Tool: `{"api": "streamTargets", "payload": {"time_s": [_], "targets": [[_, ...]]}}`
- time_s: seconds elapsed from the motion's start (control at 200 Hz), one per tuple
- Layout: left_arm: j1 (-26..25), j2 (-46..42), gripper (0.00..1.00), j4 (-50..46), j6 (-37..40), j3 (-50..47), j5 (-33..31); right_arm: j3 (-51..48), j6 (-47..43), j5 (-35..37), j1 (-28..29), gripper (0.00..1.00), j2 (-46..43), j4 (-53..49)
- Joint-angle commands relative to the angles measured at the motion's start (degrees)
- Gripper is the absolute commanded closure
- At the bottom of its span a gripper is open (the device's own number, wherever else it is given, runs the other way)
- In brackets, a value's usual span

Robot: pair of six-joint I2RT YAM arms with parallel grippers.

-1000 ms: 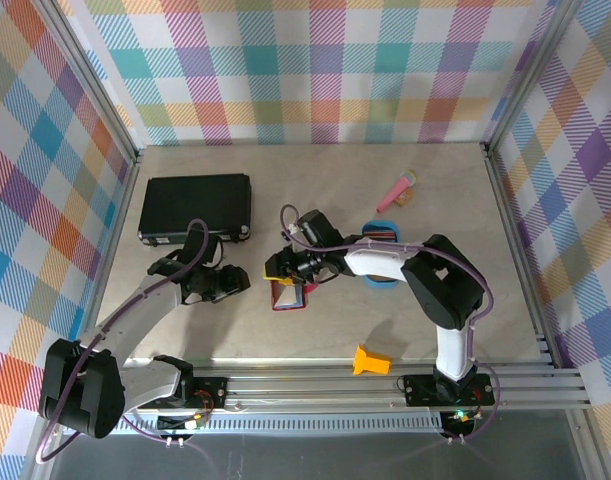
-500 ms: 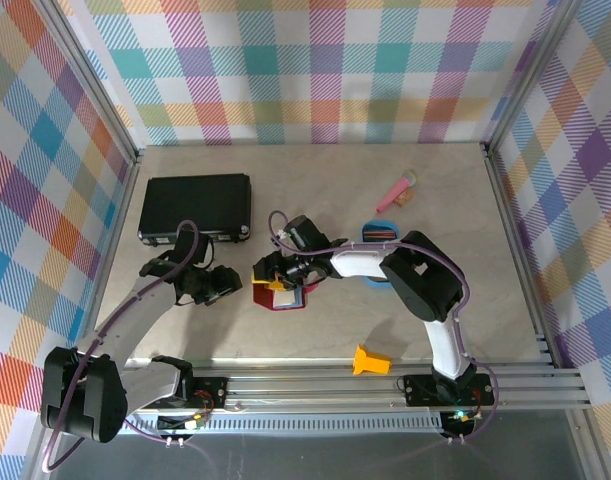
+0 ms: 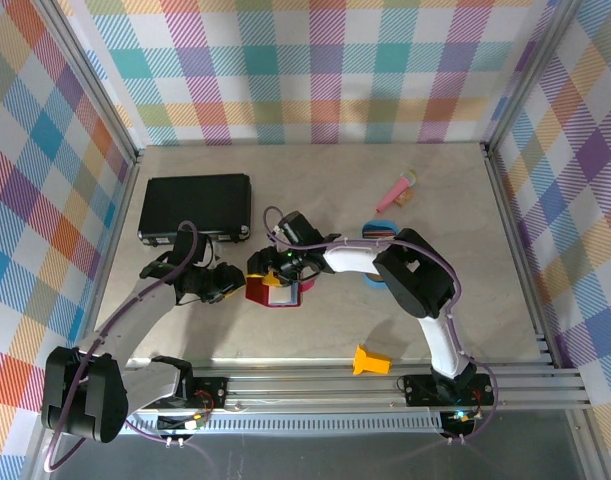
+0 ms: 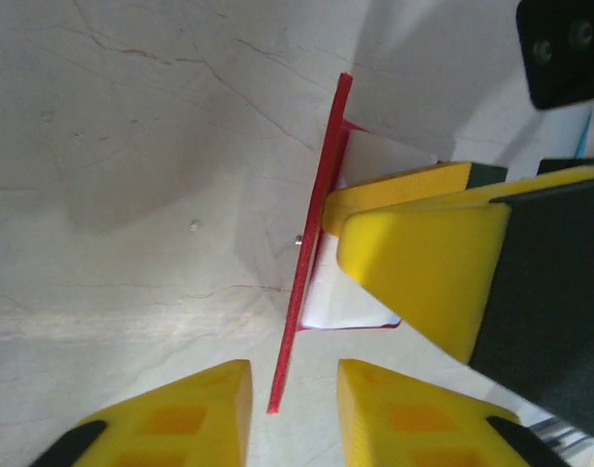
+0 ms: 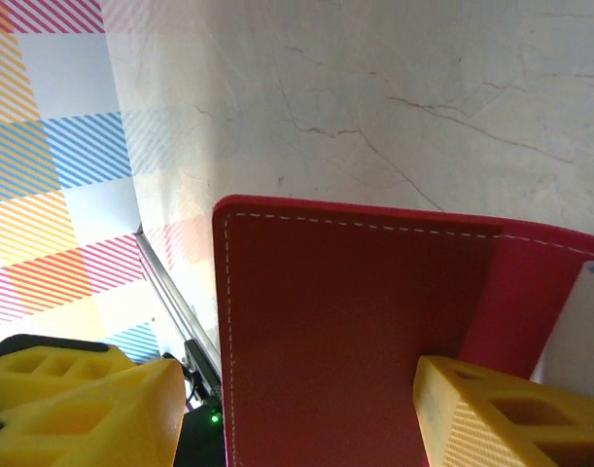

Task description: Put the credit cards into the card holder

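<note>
Jaws on the left gripper (image 4: 292, 394) are set narrowly apart astride the upturned edge of the card holder (image 4: 316, 243). A slit of table is seen on either side of that edge, so no pinch is yet made. Those of the right gripper (image 5: 297, 389) are spread wide about the same wallet's red outer panel. A gap is seen at one finger; contact at the other cannot be told.

The card holder is found a little left of the middle of the table (image 3: 325, 180), between the two grippers, with one flap raised on edge and pale pockets shown inside. It is judged light and limp at the fold, a thin stitched leaf that would bend or swing if pushed. It is best taken by the free edge of the flap, clear of the pocket mouths.

The credit cards (image 3: 383, 232) are seen in the blue tray (image 3: 366, 236), just right of the wallet and too small to be told apart. They are judged stiff, thin and slick, hard to lift from flat, and better taken by an exposed edge.

The space is closed in by plaid walls (image 3: 305, 70). The tabletop is pale, veined and smooth, so sliding is to be expected. A black case (image 3: 195, 205) lies far left, a pink object (image 3: 396, 188) far right, and an orange piece (image 3: 370, 360) at the near edge.
</note>
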Motion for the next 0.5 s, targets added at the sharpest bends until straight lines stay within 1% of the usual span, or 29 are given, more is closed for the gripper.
{"api": "streamTargets", "payload": {"time_s": [0.0, 0.095, 0.16, 0.21, 0.31, 0.495], "targets": [[0.7, 1.1, 0.82, 3.2, -1.6, -1.3, 3.0, 1.4, 0.5, 0.4, 0.4, 0.36, 1.4, -2.0], [0.7, 2.4, 0.92, 7.2, -3.9, -2.8, 5.8, 1.4, 0.9, 0.3, 0.4, 0.36, 1.6, -1.9], [0.6, 2.6, 0.96, 10.0, -5.5, -3.8, 7.2, 1.4, 1.1, 0.2, 0.4, 0.36, 1.8, -2.0], [0.6, 2.5, 0.99, 10.6, -6.0, -4.0, 7.1, 1.5, 1.2, 0.1, 0.4, 0.36, 2.0, -2.1], [0.6, 2.7, 1.00, 10.8, -6.1, -4.3, 6.1, 1.5, 1.4, -0.2, 0.4, 0.36, 2.1, -1.7], [0.6, 7.7, 1.00, 11.6, -4.4, -6.3, 3.9, 1.3, -0.5, 0.1, 0.4, 0.36, 0.3, -1.4]]}}
